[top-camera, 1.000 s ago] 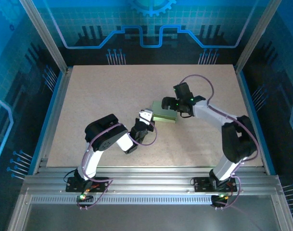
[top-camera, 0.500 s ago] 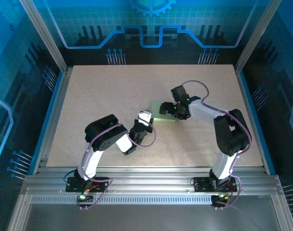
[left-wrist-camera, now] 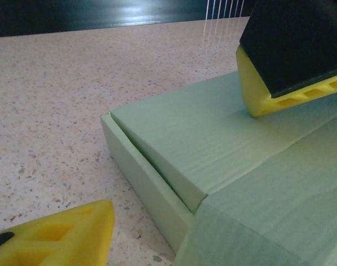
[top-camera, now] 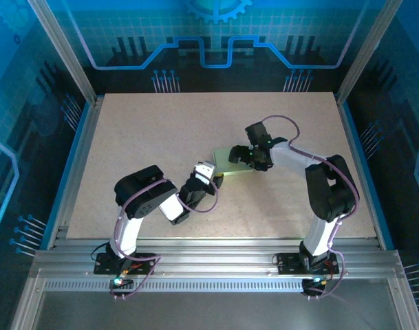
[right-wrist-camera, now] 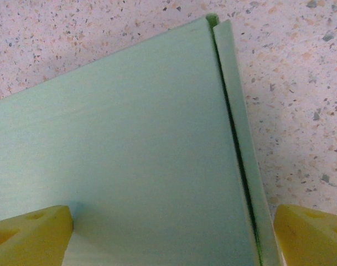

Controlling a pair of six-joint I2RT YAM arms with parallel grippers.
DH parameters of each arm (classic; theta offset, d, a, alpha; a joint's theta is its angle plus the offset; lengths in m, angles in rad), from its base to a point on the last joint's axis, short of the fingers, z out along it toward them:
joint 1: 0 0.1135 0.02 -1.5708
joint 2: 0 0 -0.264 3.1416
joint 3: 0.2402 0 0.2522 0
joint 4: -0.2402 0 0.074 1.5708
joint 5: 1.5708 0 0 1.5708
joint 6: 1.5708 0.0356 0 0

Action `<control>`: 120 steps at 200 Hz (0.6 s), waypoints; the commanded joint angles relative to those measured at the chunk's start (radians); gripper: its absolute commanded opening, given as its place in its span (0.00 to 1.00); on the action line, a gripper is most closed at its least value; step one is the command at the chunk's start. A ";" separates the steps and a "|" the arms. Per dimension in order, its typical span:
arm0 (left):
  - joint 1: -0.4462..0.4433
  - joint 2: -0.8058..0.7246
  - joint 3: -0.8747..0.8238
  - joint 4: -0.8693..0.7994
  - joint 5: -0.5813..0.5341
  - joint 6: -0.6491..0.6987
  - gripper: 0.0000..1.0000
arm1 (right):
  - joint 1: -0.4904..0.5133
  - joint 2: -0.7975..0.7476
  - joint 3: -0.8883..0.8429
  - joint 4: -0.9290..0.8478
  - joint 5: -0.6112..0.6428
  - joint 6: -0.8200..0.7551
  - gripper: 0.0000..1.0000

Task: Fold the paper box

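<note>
The paper box (top-camera: pixel 231 168) lies flat near the middle of the table (top-camera: pixel 154 130), folded into a low rectangle. The right gripper (top-camera: pixel 238 157) is spread wide over it. One finger (right-wrist-camera: pixel 30 233) rests on the lid, probably to keep it down, and the other hangs just beyond the edge where a dark slit shows. The left gripper (top-camera: pixel 217 176) waits at the near-left corner with its jaws apart, pinching nothing. There is free table on every side of the box for moving.

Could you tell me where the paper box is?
In the top view the paper box lies on the table just right of centre, under the right gripper, the left gripper at its near-left corner.
</note>
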 commanded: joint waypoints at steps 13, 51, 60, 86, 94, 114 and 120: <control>0.022 -0.044 -0.018 -0.025 0.141 -0.057 0.70 | -0.014 0.029 0.024 -0.013 -0.002 0.017 0.94; 0.036 -0.075 -0.045 -0.034 0.257 -0.064 0.87 | -0.013 0.043 0.032 -0.015 -0.002 0.019 0.94; 0.042 -0.085 -0.060 -0.036 0.282 -0.065 0.91 | -0.013 0.045 0.035 -0.016 -0.002 0.020 0.94; 0.056 -0.137 -0.130 -0.046 0.374 -0.064 0.99 | -0.013 0.050 0.048 -0.022 -0.001 0.016 0.94; 0.061 -0.167 -0.159 -0.048 0.401 -0.072 0.99 | -0.014 0.053 0.052 -0.025 -0.003 0.013 0.94; 0.081 -0.251 -0.228 -0.062 0.446 -0.123 0.99 | -0.018 0.064 0.058 -0.031 0.001 0.005 0.94; 0.086 -0.280 -0.245 -0.061 0.456 -0.142 0.99 | -0.019 0.067 0.058 -0.032 0.005 0.000 0.94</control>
